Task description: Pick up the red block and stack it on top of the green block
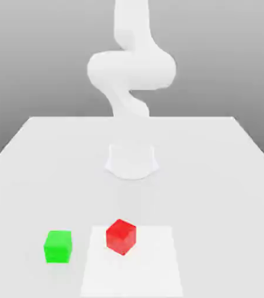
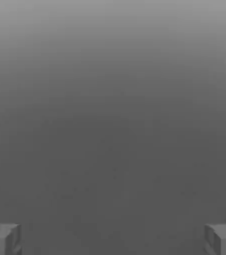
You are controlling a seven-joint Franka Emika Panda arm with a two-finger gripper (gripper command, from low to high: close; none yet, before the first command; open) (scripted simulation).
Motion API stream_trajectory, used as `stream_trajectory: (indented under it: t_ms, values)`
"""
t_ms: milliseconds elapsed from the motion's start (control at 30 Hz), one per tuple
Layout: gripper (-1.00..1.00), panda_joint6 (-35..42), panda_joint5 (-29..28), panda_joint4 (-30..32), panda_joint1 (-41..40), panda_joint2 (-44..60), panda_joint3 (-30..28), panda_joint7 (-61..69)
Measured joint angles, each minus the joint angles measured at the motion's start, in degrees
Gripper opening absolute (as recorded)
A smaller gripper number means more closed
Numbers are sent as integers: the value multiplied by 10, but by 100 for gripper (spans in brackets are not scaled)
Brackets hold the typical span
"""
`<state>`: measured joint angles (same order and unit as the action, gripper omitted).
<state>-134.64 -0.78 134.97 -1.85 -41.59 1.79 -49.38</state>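
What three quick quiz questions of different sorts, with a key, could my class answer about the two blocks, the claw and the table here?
1. True or false: the red block sits on top of the green block.
2. Multiple choice: in the exterior view, the green block lies A) to the left of the red block, B) to its right, C) under it.
3. Short answer: in the hand view, is the claw open or shut?

Key
1. False: both rest apart on the table.
2. A.
3. Open: its fingertips stand far apart with nothing between them.
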Motion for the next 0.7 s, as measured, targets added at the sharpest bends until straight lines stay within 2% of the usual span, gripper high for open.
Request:
stream_trajectory:
  t_ms: [400, 567, 700]
  values:
    - [0, -160, -31, 173, -82, 248, 57, -191]
    - [0, -239, -2, 254, -92, 367, 57, -252]
    - [0, -296, -2, 266, -92, 439, 53, -272]
